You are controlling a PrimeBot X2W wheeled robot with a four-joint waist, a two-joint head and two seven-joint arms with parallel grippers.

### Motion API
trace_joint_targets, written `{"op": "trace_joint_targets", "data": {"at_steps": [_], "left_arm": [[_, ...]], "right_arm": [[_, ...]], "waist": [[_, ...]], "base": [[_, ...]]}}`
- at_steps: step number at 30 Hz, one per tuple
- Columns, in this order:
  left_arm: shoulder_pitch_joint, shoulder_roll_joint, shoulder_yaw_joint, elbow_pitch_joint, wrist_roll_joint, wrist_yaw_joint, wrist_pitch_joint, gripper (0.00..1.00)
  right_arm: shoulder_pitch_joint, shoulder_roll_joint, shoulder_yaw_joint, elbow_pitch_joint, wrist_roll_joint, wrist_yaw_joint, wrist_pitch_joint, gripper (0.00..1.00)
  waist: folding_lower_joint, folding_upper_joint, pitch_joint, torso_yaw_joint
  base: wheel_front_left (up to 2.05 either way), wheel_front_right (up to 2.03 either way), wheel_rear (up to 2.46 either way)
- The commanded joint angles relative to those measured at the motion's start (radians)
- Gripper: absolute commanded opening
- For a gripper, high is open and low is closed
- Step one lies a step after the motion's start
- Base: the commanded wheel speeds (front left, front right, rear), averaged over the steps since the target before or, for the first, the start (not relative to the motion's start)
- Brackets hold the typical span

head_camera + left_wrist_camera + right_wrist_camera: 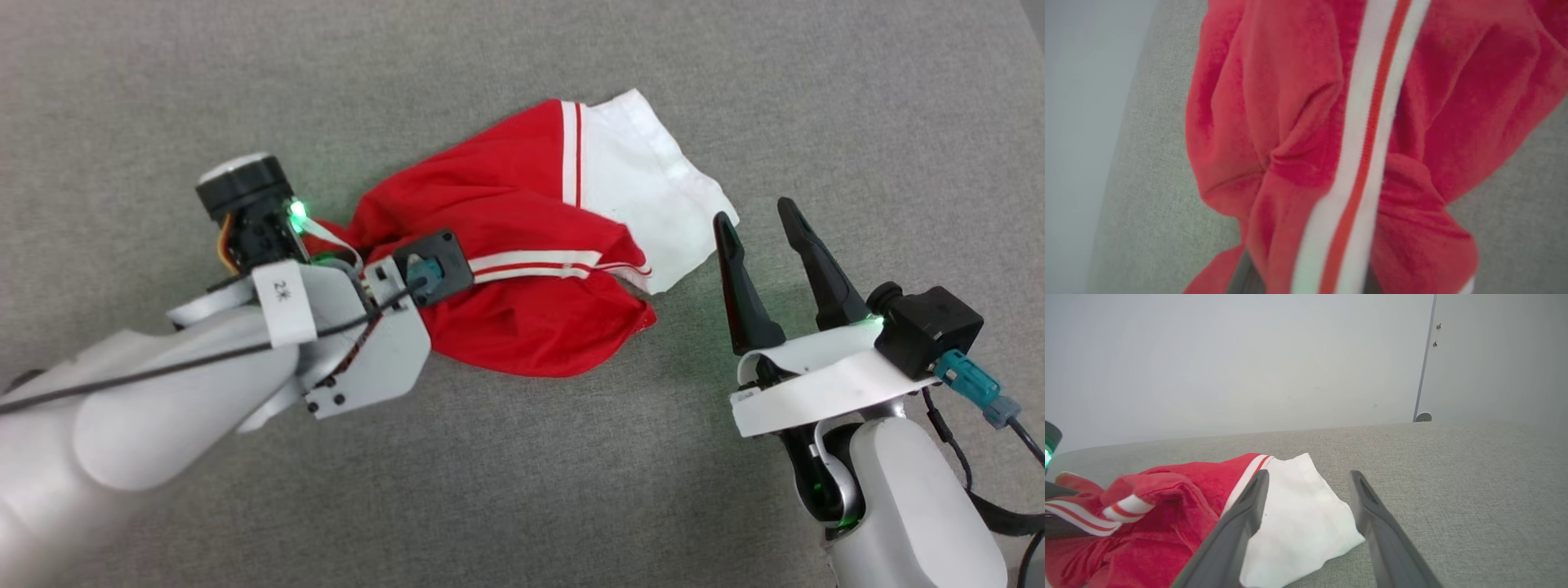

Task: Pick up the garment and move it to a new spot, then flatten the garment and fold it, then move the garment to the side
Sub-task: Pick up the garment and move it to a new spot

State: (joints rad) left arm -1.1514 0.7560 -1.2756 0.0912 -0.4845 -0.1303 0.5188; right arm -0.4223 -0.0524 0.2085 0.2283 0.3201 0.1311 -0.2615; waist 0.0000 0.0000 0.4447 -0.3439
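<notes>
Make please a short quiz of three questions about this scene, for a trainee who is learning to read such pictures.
1. True or false: the right tool is closed on the garment.
2. Which colour is the sleeve that lies nearest the right tool? A white, B black, C blue.
3. Fill the gap: the garment lies bunched on a ___ surface.

Key: 1 false, its jaws stand open; 2 A; 3 grey.
</notes>
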Motion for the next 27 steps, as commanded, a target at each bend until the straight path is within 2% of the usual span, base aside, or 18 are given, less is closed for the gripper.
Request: {"op": "trace_joint_targets", "data": {"at_steps": [1, 8, 9, 10, 11, 12, 15, 20, 27], "left_arm": [[0.03, 0.001, -0.012, 0.021, -0.006, 0.0, 0.017, 0.0], [0.04, -0.014, -0.024, 0.059, -0.063, 0.0, 0.021, 0.0], [0.037, -0.02, -0.025, 0.066, -0.074, 0.0, 0.011, 0.12], [0.033, -0.025, -0.025, 0.071, -0.088, 0.0, -0.003, 0.36], [0.022, -0.029, -0.025, 0.079, -0.113, 0.0, -0.021, 0.44], [0.013, -0.037, -0.023, 0.089, -0.143, 0.0, -0.039, 1.0], [-0.009, -0.057, -0.022, 0.096, -0.205, -0.003, -0.088, 1.0], [-0.052, -0.079, -0.006, 0.135, -0.334, -0.001, -0.264, 1.0], [-0.006, -0.084, -0.007, 0.177, -0.529, 0.001, -0.468, 1.0]], "right_arm": [[-0.017, 0.002, 0.004, -0.005, 0.01, -0.001, -0.005, 1.0], [-0.019, 0.002, -0.005, -0.007, 0.004, -0.001, -0.005, 1.0], [-0.017, 0.002, -0.008, -0.005, 0.0, -0.001, -0.005, 1.0], [-0.015, 0.003, -0.01, -0.002, -0.005, -0.001, -0.005, 1.0], [-0.015, 0.002, -0.013, 0.0, -0.011, -0.001, -0.005, 1.0], [-0.015, 0.002, -0.017, 0.003, -0.018, -0.001, -0.005, 1.0], [-0.007, 0.002, -0.031, 0.015, -0.048, -0.001, -0.005, 1.0], [0.009, 0.002, -0.054, 0.045, -0.108, -0.001, -0.005, 1.0], [0.036, 0.0, -0.086, 0.091, -0.176, -0.001, -0.005, 1.0]], "waist": [[0.0, 0.0, 0.032, -0.02], [0.0, 0.0, 0.06, -0.035], [0.0, 0.0, 0.059, -0.031], [0.0, 0.0, 0.054, -0.025], [0.0, 0.0, 0.048, -0.019], [0.0, 0.0, 0.04, -0.01], [0.0, 0.0, 0.002, 0.026], [0.0, 0.0, -0.075, 0.107], [0.0, 0.0, -0.184, 0.216]], "base": [[0.0, 0.0, 0.0], [0.0, 0.0, 0.0], [0.0, 0.0, 0.0], [0.0, 0.0, 0.0], [0.0, 0.0, 0.0], [0.0, 0.0, 0.0], [0.0, 0.0, 0.0], [0.0, 0.0, 0.0], [0.0, 0.0, 0.0]]}}
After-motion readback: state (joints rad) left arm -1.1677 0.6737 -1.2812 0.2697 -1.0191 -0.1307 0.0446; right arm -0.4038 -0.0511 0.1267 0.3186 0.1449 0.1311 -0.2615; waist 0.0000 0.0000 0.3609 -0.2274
